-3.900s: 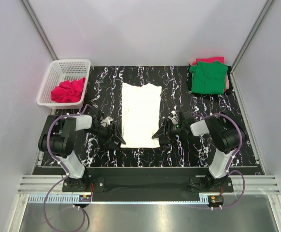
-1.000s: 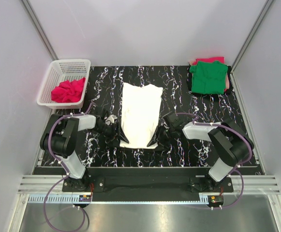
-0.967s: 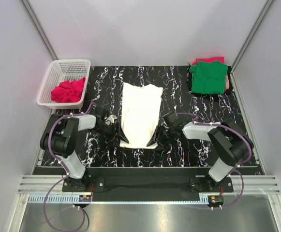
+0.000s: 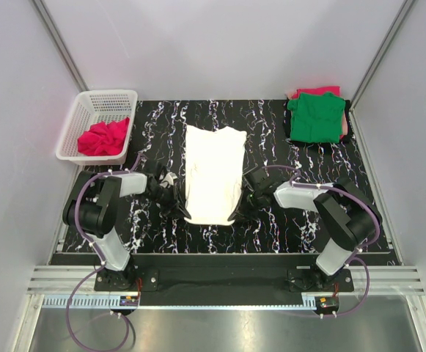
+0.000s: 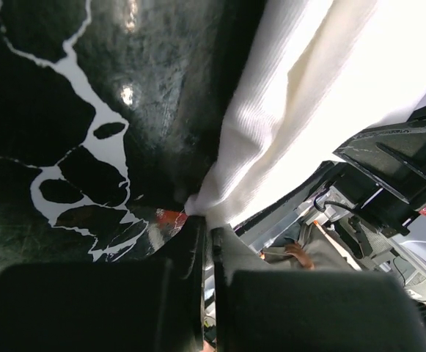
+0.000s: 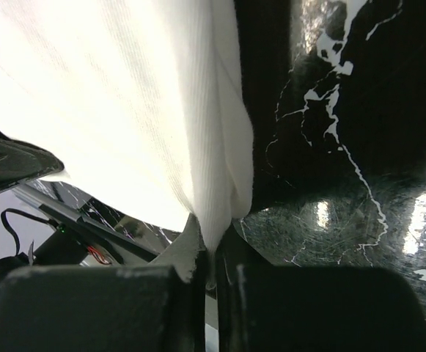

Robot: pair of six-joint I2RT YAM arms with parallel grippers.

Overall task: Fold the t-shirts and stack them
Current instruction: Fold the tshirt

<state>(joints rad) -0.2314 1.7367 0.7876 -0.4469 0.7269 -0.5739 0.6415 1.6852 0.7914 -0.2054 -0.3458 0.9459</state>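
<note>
– What colour is the table?
– Glossy black, with white marble-like veins and blotches all over.
– And the shirts?
– The white t-shirt in the middle is plain; the wrist views show a fine ribbed weave at its near edge. At the far right there is a plain green t-shirt, with pinkish-red cloth showing at its far edge. At the far left, a plain pinkish-red t-shirt sits in a white lattice basket.
– The robot?
– The left arm and right arm are black, each with a pale grey section. The cables are purple.
– The walls?
– Plain pale grey-white.
</note>
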